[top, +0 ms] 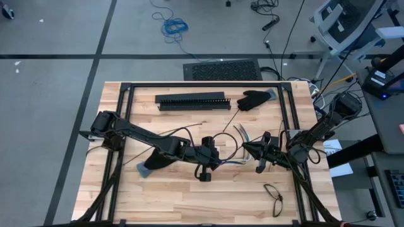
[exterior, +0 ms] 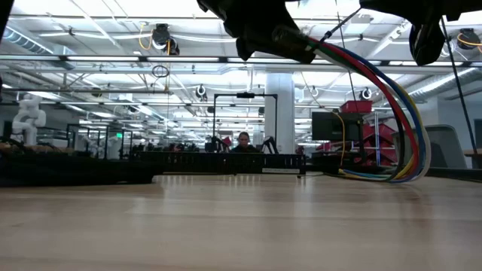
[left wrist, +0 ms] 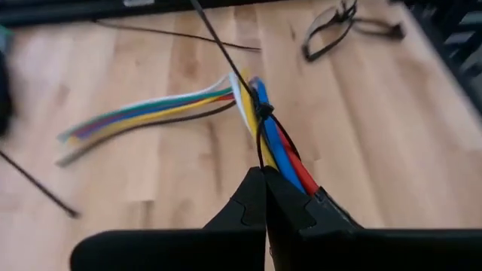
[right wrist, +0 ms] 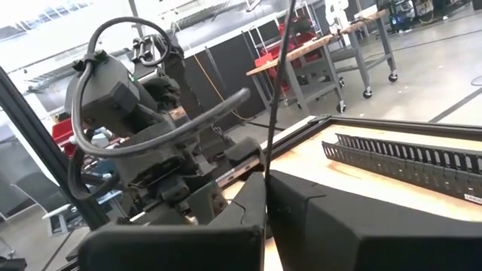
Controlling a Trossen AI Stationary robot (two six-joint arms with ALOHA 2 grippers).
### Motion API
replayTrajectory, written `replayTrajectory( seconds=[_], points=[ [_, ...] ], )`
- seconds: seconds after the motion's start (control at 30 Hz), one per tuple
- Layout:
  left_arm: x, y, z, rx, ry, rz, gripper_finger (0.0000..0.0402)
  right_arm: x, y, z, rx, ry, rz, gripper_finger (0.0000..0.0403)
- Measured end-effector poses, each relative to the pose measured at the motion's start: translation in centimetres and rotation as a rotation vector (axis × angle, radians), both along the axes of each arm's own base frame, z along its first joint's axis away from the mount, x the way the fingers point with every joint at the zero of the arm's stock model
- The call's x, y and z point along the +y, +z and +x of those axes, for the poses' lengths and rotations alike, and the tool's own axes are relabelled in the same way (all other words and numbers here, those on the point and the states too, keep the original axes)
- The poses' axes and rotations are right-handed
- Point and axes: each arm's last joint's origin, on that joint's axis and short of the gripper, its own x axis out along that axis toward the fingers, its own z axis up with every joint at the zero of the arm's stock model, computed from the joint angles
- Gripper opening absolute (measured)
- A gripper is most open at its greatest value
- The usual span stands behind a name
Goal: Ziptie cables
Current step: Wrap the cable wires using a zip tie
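The worktop point(top: 189, 202) carries the long slotted bar point(top: 192, 101) at its far side. Nearer than the bar, at the middle, the left end effector point(top: 207, 165) is closed on the cables point(left wrist: 282, 150) and holds them off the worktop. Just beside, the right end effector point(top: 260, 156) is closed on the zip tie point(left wrist: 260, 113). To tighten well, pull the tail straight away while the bundle is kept steady.

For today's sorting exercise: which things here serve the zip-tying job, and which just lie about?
In use:
cables, held in the left claw
zip tie around them
right claw, gripping the tie's tail

Lying about:
slotted bar
black glove
black loop
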Motion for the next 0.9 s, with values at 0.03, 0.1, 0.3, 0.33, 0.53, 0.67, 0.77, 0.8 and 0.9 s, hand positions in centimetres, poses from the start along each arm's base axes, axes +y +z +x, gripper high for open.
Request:
replayTrajectory(
  seconds=[0.03, 0.1, 0.3, 0.33, 0.53, 0.67, 0.77, 0.8, 0.9],
  points=[
    [-0.1, 0.0, 0.0, 0.003, 0.005, -0.035, 0.0, 0.0, 0.0, 0.0, 0.0, 0.0, -0.001, 0.0],
    [-0.3, 0.1, 0.0, 0.008, 0.017, -0.1, 0.0, 0.0, 0.1, 0.0, -0.001, 0.0, -0.004, 0.0],
    [-0.5, 0.1, 0.0, 0.025, 0.036, -0.203, 0.0, -0.3, 0.6, -0.3, -0.008, -0.006, -0.02, 0.0],
    [-0.6, 0.1, 0.0, 0.026, 0.026, -0.217, 0.0, -0.4, 0.7, -0.4, -0.006, -0.016, -0.026, 0.0],
    [-0.7, 0.0, -0.1, 0.051, -0.013, -0.224, 0.0, -1.0, 1.5, -0.7, -0.006, -0.046, -0.064, 0.0],
    [-0.5, -0.2, -0.2, 0.072, -0.036, -0.213, 0.0, -1.3, 1.7, -0.7, -0.004, -0.06, -0.071, 0.0],
    [-0.4, -0.4, -0.4, 0.093, -0.053, -0.191, 0.0, -1.3, 1.6, -0.7, -0.001, -0.062, -0.072, 0.0],
    [-0.4, -0.5, -0.4, 0.097, -0.067, -0.169, 0.0, -1.3, 1.6, -0.7, -0.001, -0.063, -0.072, 0.0],
    [-0.3, -0.6, -0.4, 0.093, -0.069, -0.104, 0.0, -1.5, 1.7, -0.7, -0.003, -0.075, -0.063, 0.0]
  ],
)
